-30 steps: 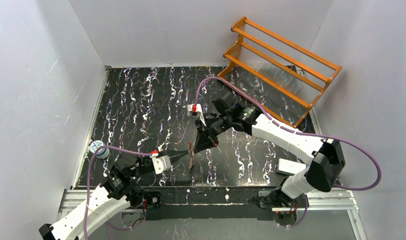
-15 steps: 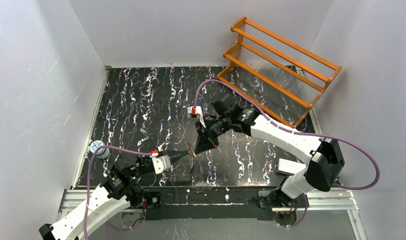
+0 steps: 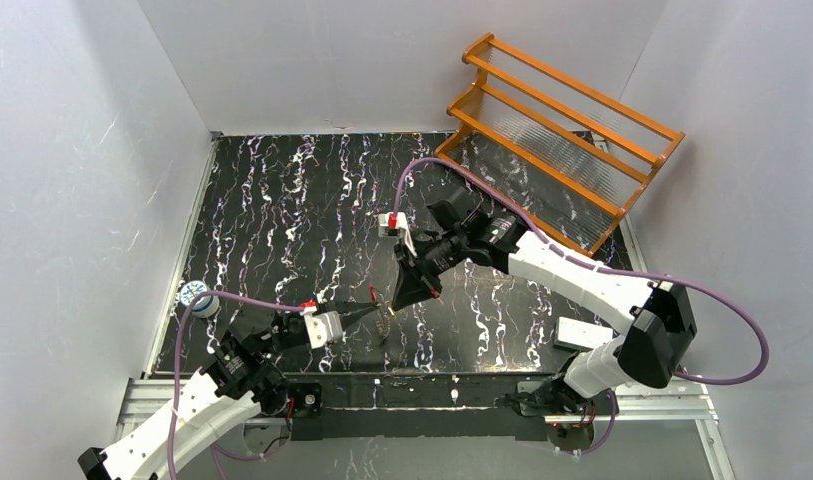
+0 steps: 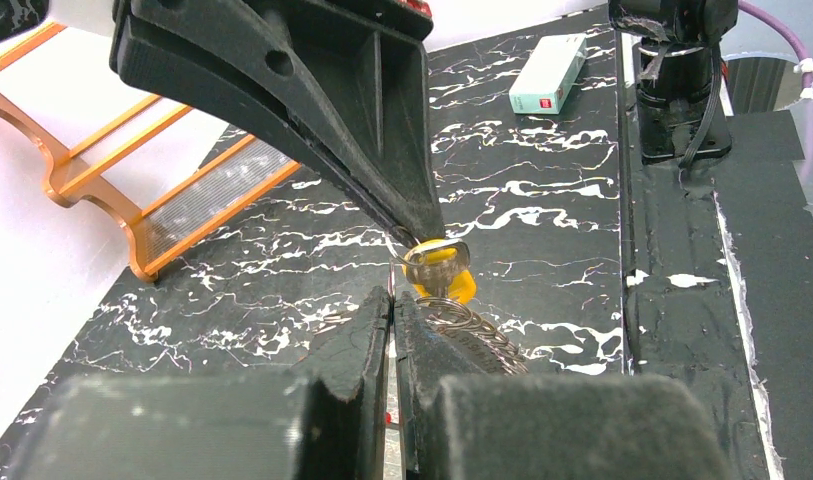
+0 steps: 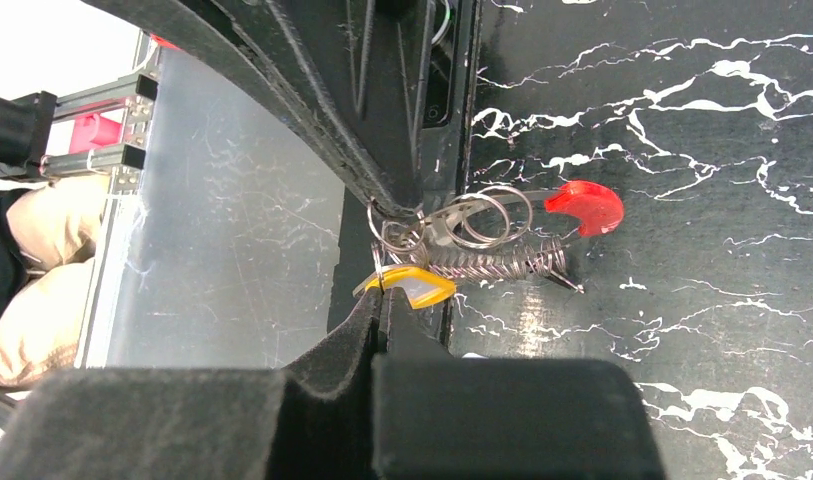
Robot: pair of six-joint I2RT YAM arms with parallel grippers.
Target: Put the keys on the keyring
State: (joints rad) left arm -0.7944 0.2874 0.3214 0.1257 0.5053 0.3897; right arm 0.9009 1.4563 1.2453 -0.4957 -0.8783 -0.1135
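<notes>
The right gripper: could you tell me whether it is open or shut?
Shut: the right gripper has its fingertips pressed together on the yellow-capped key.

A black, white-veined table (image 3: 282, 200) carries an orange rack (image 3: 557, 120) at its far right, a pale box (image 3: 582, 333) near right, and a small round object (image 3: 192, 293) at its left edge.

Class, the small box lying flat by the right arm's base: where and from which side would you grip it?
Probably from above, pinching across the box at mid-length, on its long sides: it lies flat, narrow that way.
</notes>
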